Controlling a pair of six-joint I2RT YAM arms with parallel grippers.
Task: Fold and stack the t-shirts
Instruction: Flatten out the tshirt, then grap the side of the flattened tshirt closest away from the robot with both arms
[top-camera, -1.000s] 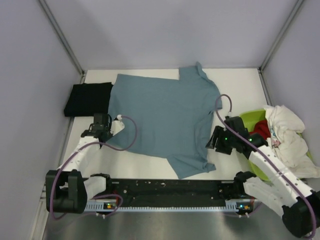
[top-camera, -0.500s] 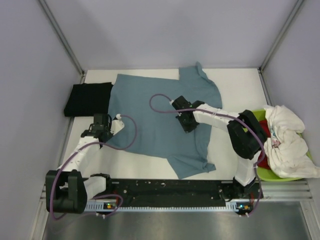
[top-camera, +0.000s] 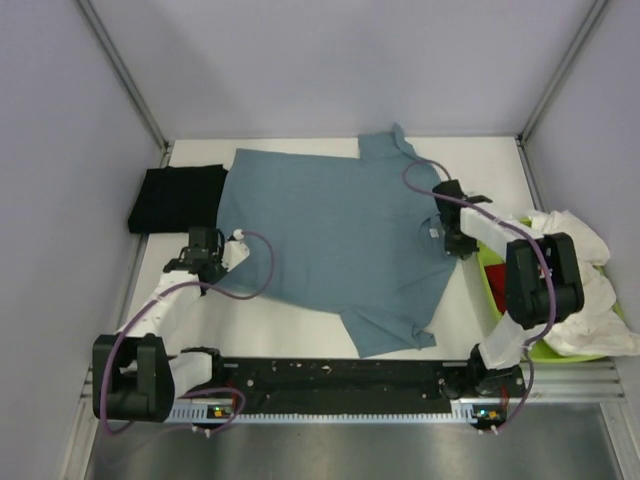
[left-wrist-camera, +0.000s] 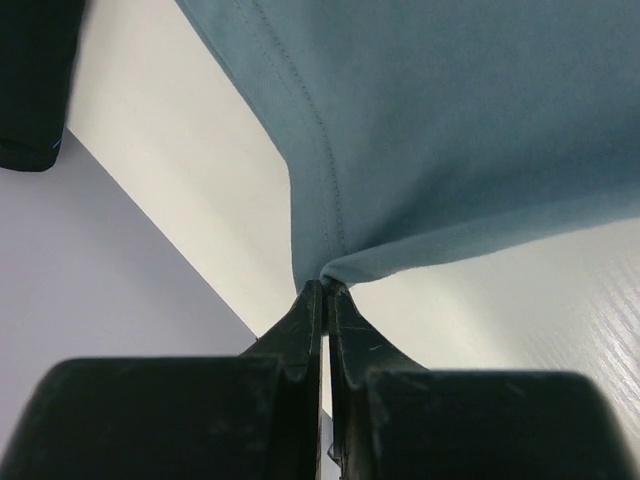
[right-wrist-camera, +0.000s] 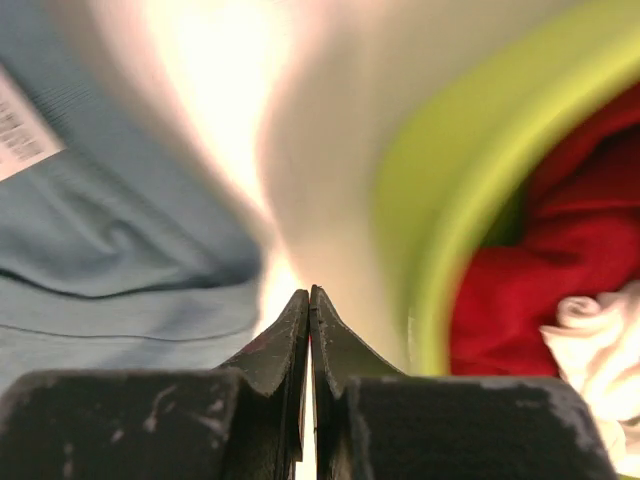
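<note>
Right wrist: lime-green bin (right-wrist-camera: 440, 180), red t-shirt (right-wrist-camera: 525, 300) motion-blurred.

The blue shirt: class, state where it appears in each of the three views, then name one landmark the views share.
Top external: shirt lies spread across the middle of the table.
Left wrist: shirt fills the upper right, its corner pinched in the left gripper.
Right wrist: shirt is at the left, blurred, with a white label at the top left.
Shared landmark: the white table bordering the shirt's edge.

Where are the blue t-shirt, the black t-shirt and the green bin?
blue t-shirt (top-camera: 320, 230), top view, chest middle.
black t-shirt (top-camera: 175, 198), top view, folded middle.
green bin (right-wrist-camera: 430, 230), right wrist view, rim.
</note>
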